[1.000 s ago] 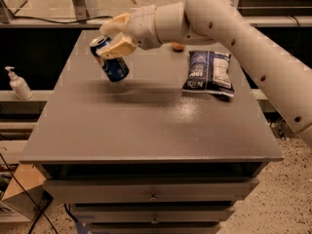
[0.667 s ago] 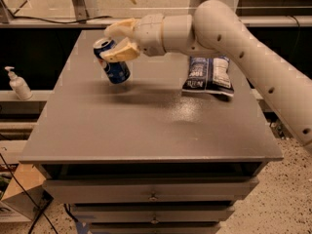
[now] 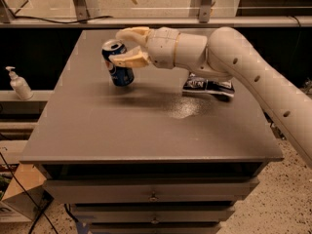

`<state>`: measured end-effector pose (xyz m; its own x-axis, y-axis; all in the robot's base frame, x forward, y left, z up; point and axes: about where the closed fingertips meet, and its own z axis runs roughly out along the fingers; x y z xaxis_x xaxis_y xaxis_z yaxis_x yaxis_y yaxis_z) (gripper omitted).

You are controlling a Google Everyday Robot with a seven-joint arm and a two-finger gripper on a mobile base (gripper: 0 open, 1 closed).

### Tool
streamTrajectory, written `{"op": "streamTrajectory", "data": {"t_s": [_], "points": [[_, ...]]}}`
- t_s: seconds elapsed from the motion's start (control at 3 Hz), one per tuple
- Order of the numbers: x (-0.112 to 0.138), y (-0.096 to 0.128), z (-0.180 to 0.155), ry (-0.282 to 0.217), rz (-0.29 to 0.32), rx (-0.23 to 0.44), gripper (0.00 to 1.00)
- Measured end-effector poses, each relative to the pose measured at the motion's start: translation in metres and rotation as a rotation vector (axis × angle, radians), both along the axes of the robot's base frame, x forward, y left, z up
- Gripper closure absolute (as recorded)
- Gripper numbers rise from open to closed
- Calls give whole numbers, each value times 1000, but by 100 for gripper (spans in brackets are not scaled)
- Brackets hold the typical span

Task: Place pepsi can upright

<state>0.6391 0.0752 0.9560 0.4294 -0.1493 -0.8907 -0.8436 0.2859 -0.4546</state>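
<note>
**The gripper (image 3: pixel 115 47) releases the pepsi can (image 3: pixel 119 72)**

Its two fingers are opening around the upper part of the pepsi can, which stands a little tilted at the back left of the table (image 3: pixel 146 130). To the right lies a snack bag (image 3: pixel 209 86), partly under the arm (image 3: pixel 253 77).

Pepsi can (image 3: pixel 118 66) more upright between jaws
</note>
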Motion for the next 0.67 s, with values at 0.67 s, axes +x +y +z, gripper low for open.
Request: {"op": "streamTrajectory", "data": {"t_s": [0.67], "points": [[-4, -15, -7, 19, -42, 45, 12]]}}
